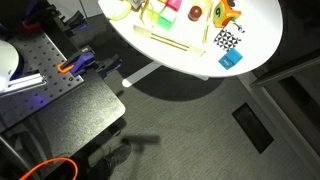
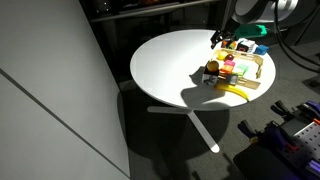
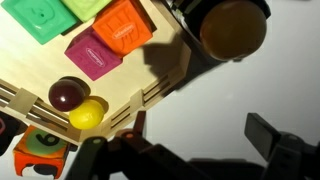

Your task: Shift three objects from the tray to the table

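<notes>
In the wrist view the pale wood tray fills the upper left. In it lie a green block, an orange block, a magenta block, a dark red ball and a yellow ball. A brown round piece sits on a dark holder just outside the tray's rim. My gripper is open and empty over bare tabletop beside the tray. In both exterior views the tray sits on the round table. My gripper hangs at the tray's far end.
A blue cube and a black-and-white checkered piece lie on the table beside the tray. An orange and teal toy lies outside the tray's corner. A dark perforated metal bench stands beside the table.
</notes>
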Robot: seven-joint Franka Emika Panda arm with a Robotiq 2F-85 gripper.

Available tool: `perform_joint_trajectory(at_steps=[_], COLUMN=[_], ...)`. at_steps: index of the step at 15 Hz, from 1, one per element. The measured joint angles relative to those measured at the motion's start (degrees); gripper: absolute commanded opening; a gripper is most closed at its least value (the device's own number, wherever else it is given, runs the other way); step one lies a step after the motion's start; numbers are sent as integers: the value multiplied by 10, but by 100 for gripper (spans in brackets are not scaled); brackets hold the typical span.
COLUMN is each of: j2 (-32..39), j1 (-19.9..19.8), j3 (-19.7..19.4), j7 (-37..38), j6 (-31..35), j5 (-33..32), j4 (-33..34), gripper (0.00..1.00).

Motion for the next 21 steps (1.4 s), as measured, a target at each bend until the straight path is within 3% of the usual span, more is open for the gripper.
perform_joint_trajectory(at_steps=[21], j2=[-5], j1=[2], j3=[-9], j7=[2], j6=[-4], j5=[0], j4=[1], gripper=[100])
